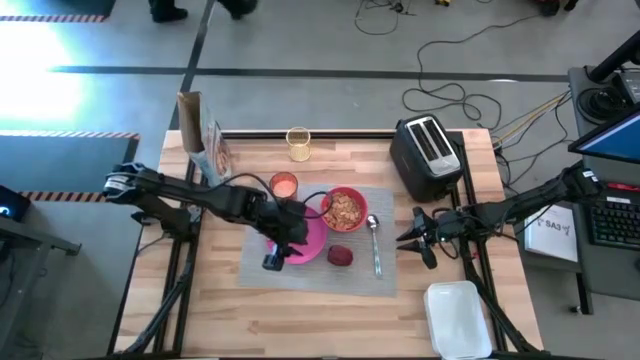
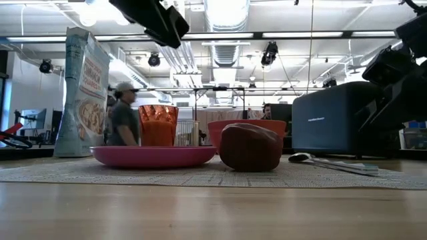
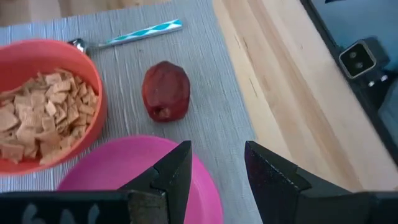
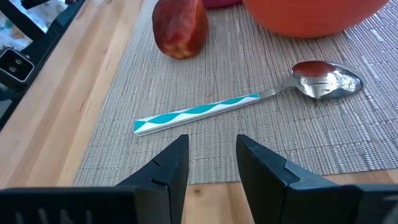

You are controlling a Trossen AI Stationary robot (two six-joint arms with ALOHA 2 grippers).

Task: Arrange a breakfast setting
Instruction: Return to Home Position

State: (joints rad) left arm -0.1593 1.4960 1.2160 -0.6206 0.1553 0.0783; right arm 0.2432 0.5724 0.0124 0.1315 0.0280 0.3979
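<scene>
Grey woven placemat [image 1: 310, 282] lies mid-table on the wooden table [image 1: 300, 325]. Round pink plate [image 1: 316, 240] is on the mat's left half, partly hidden under the left arm in the high view. Red bowl [image 4: 311, 15] sits on the mat just right of the plate and toward the far side, filled with square cereal pieces [image 3: 37, 118]. Red apple [image 3: 166, 91] lies on the mat just near-side of the bowl, close to the plate rim but not touching it. Spoon [image 4: 245, 101], with a metal bowl and a blue-and-white striped handle, lies on the mat right of the bowl and apple, scoop end toward the far side. Glass of orange drink [image 1: 284, 185] stands at the mat's far-left corner, just beyond the plate. Left gripper [image 3: 217, 149] hangs above the plate's near edge with fingers spread and nothing between them. Right gripper [image 4: 211, 140] is off the mat's right edge near the spoon handle, also released and empty. Black toaster [image 1: 428, 152] stands far right. Cereal bag [image 1: 200, 140] stands far left. Glass of pale yellowish liquid [image 1: 298, 144] is at the far edge, well apart from the mat. White container [image 1: 458, 318] is at the near right. A person [image 2: 123, 120] stands in the room behind.
</scene>
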